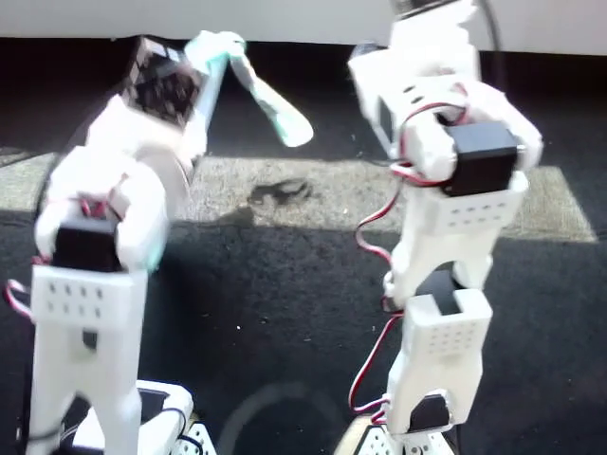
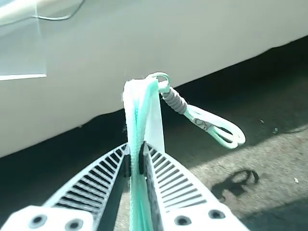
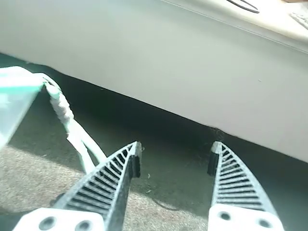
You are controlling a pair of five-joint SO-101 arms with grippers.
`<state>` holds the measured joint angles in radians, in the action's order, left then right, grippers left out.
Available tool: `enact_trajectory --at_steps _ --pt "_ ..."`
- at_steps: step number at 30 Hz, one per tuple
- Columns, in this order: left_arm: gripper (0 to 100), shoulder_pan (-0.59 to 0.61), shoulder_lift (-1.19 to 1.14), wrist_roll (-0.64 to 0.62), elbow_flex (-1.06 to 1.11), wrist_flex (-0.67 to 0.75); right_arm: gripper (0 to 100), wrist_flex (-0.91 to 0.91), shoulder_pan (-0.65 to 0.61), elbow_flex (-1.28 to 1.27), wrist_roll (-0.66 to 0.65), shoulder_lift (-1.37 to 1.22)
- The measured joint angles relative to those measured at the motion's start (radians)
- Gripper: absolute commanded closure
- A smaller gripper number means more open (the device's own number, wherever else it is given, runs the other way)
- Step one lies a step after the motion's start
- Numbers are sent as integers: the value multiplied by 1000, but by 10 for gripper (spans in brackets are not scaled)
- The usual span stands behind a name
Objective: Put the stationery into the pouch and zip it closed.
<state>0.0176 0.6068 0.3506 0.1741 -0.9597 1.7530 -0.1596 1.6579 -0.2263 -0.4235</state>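
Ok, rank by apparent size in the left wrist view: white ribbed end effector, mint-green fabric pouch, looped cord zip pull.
1. White ribbed left end effector, though nearest the camera.
2. Mint-green fabric pouch, seen edge-on.
3. Looped cord zip pull.

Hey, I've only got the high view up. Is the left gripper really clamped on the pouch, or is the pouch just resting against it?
Observer: The left wrist view shows the left gripper shut on the pouch, pinching its thin edge between both fingers.
Operator: And what is the right gripper doing?
Observer: The right gripper is open, with nothing between its fingers.
Operator: Where is that dangling cord relative to it?
Observer: The looped cord hangs from the pouch's corner beside one finger of the right gripper, outside the gap.
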Motion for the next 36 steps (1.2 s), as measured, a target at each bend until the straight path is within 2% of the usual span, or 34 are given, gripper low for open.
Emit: enact_trajectory --at_steps 5,9,12,18,24,30,34,36 --pt "990 2 -238 163 -226 -80 775 0 115 3 5 0" --pt "990 -64 -396 192 -308 -218 775 0 180 3 5 0" --pt "990 -146 -486 187 -316 -229 775 0 213 3 5 0" --pt "990 -258 -601 81 -322 -153 775 0 275 3 6 0" --pt "984 -371 -718 6 -330 -180 775 0 304 3 6 0" --pt "795 -416 -747 -149 -334 -181 775 0 299 3 6 0" --pt "790 -420 -721 -307 -374 -187 775 0 301 3 6 0" --pt "790 -420 -681 -341 -416 -206 775 0 299 3 6 0"
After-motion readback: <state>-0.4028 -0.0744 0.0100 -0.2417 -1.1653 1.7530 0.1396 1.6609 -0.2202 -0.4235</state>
